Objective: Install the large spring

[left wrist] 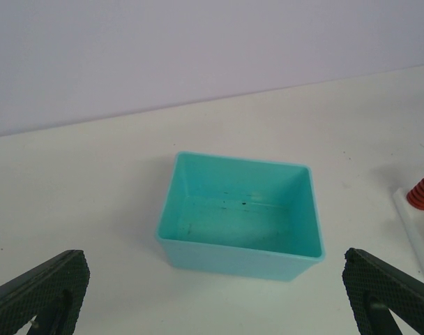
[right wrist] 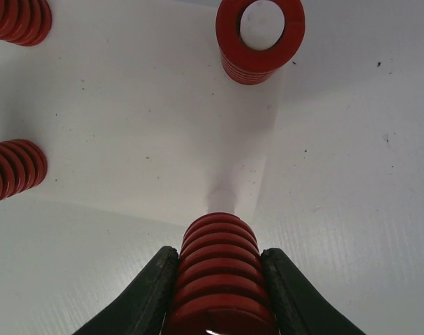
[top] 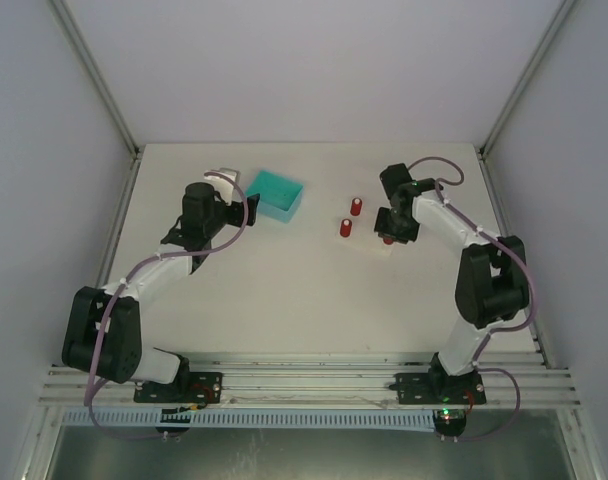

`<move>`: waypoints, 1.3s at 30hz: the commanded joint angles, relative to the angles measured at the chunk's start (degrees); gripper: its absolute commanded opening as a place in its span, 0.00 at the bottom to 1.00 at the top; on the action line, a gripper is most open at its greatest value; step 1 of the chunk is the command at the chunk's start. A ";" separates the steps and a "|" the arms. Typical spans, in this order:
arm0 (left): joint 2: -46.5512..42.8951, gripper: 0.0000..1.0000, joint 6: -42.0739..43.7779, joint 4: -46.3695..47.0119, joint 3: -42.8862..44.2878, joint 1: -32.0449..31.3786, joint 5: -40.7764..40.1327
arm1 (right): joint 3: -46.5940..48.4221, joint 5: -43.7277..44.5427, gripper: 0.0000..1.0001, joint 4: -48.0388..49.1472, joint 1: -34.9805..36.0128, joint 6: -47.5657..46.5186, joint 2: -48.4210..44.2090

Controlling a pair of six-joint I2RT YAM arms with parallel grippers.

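As I checked the overhead view, the right tool (top: 388, 236) sat low toward the far right of the desk (top: 284, 290), just beside two upright red springs (top: 356, 206), with the teal bin (top: 275, 194) well apart to its left.

From the left wrist, the left tool (left wrist: 213, 283) stood wide and held nothing, the bin lying ahead between its fingers (left wrist: 44, 289). One of the red springs showed at the right edge.

From the right wrist, the right tool was clamped on the large spring (right wrist: 219, 269), with its pads (right wrist: 150, 293) pressed on opposite sides of the coils. The spring's long axis ran along the fingers, away from the camera and down toward the white plate (right wrist: 142, 112), so I judged it near upright. Three other red springs showed on the plate, none touching it. I took the large spring for stiff steel, light and not fragile. The ridged coils should bite the pads, yet the round body could pivot in the grip. I reckoned the best hold was across the upper coils, leaving the lower end free to seat
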 commanded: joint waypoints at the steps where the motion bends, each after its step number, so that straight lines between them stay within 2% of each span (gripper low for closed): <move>1: -0.40 0.99 -0.59 0.55 -0.46 0.26 -0.73 | -0.31 -0.91 0.00 0.58 -0.45 2.17 1.78; 4: -0.36 0.99 -0.53 0.38 -0.24 0.26 -0.80 | -0.53 -0.70 0.00 1.69 -0.45 2.22 2.89; 8: -0.43 0.99 0.29 0.02 0.09 0.26 -1.01 | 0.34 -0.49 0.15 2.16 -0.44 2.42 4.97; 13: -0.05 0.99 0.47 0.17 0.35 0.33 -0.64 | 2.36 -0.02 0.47 -0.60 -0.53 3.24 4.51; 18: -0.07 0.99 -1.75 2.71 -1.52 0.28 -1.34 | 0.89 1.09 0.69 -4.17 -1.13 3.67 -1.44; 23: 0.25 0.99 -7.00 4.66 -3.44 0.42 -3.65 | -2.64 5.71 0.83 -4.19 -2.32 2.94 -11.28; 25: 0.46 0.99 -7.25 5.06 -3.90 0.62 -2.88 | -5.89 10.02 1.00 -0.36 -2.75 1.93 -15.85; 27: 0.50 0.99 -6.63 5.54 -4.27 0.66 -4.00 | -10.19 17.21 0.99 3.34 -2.97 0.58 -19.19; 30: -0.03 0.99 -6.13 10.34 -7.23 0.74 -12.06 | -15.94 25.60 0.99 13.22 -3.21 -4.35 -21.85; 33: 0.79 0.99 -5.55 14.49 -9.72 1.12 -21.34 | -21.29 27.37 0.99 23.03 -4.49 -9.52 -19.89; 39: 8.14 0.99 -3.93 11.57 -8.67 2.82 -30.61 | -29.63 28.34 0.99 41.47 -6.39 -17.47 -13.23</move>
